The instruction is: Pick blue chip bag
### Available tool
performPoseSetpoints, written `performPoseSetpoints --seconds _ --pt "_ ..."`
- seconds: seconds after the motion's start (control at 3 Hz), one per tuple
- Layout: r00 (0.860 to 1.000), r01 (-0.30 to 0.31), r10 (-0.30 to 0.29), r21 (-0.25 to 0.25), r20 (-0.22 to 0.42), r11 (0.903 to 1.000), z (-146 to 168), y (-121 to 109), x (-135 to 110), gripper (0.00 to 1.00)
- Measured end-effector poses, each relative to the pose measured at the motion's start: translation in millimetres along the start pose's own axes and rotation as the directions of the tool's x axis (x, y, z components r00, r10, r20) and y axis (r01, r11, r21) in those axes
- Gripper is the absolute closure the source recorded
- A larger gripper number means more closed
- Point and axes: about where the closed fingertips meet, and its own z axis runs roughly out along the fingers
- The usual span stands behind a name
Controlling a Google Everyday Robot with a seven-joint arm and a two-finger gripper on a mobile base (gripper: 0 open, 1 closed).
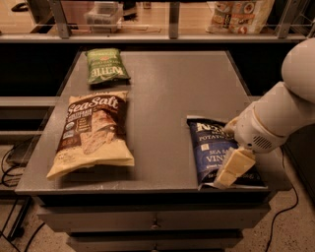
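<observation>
The blue chip bag [212, 150] lies flat at the front right of the grey table [167, 83], white lettering facing up. My gripper [234, 168] hangs from the white arm coming in from the right. It sits directly over the bag's lower right part, low above it or touching it. Its cream-coloured fingers [235, 167] cover the bag's lower lettering. The arm's white wrist hides the bag's upper right corner.
A large brown-and-cream "Sea Salt" bag [93, 132] lies at the front left. A small green Kettle bag [106, 65] lies at the back left. A rail and shelf with more bags [241, 15] runs behind the table.
</observation>
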Motion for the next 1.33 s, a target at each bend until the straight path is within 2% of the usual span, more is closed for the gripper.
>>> performPoseSetpoints --seconds 0.33,0.67,1.0,1.33 --pt "1.0 0.002 -0.002 0.003 -0.01 1.0 0.3 -0.2 -3.6 0.4" --pt "1.0 0.029 -0.029 0.065 -0.001 0.9974 -25.1 -7.0 -15.6 0.64" --pt "0.997 0.07 -0.071 0.154 0.001 0.9856 -67.8 -16.2 -32.6 0.88" --pt "0.993 0.115 -0.12 0.23 0.009 0.9662 -107.5 -24.7 -52.0 1.0"
